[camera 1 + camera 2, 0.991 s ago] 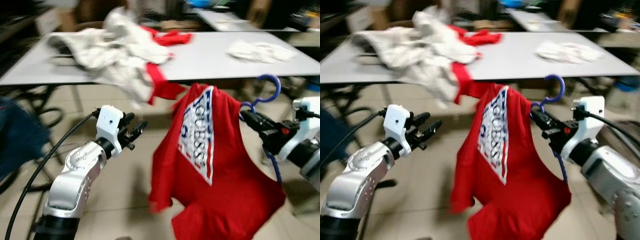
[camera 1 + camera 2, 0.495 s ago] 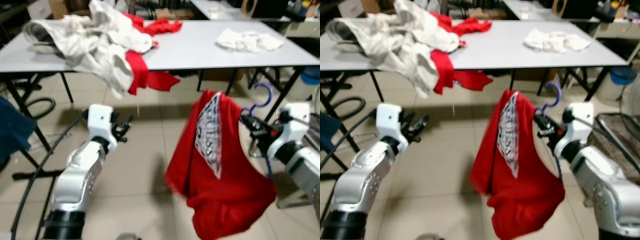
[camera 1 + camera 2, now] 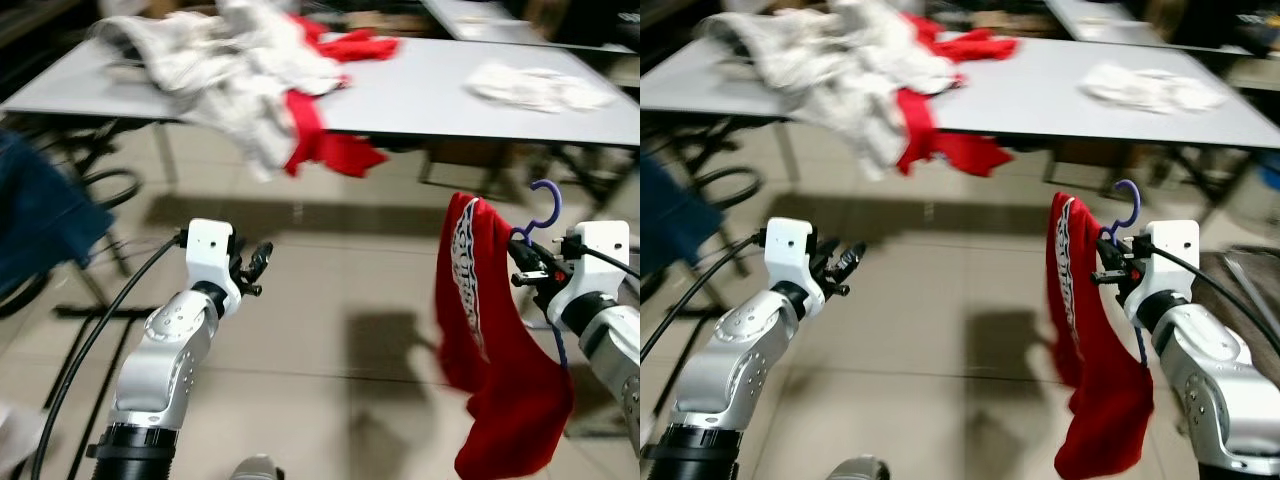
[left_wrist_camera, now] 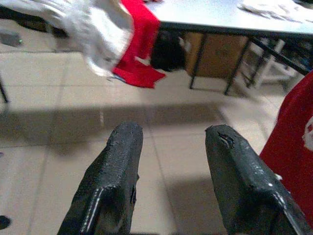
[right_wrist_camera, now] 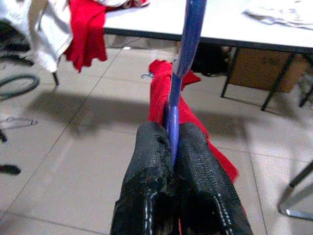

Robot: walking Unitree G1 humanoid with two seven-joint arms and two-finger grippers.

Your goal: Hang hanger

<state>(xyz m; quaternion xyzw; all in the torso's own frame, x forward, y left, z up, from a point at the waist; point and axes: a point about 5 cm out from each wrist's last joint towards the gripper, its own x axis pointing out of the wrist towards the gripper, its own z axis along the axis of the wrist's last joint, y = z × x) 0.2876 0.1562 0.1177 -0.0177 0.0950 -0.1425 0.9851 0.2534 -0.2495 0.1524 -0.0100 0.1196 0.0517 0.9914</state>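
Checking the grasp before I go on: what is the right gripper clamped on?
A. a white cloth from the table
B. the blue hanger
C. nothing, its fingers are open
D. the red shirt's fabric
B: in the right wrist view the right gripper has both black fingers pressed against the blue hanger, with the red shirt draped on it.

Clothes heap [image 3: 250, 70] apparently on table [image 3: 440, 100], ahead.

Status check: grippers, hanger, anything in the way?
Right gripper shut on blue hanger, red shirt draped on it. Left gripper open, empty. Table with clothes pile ahead.
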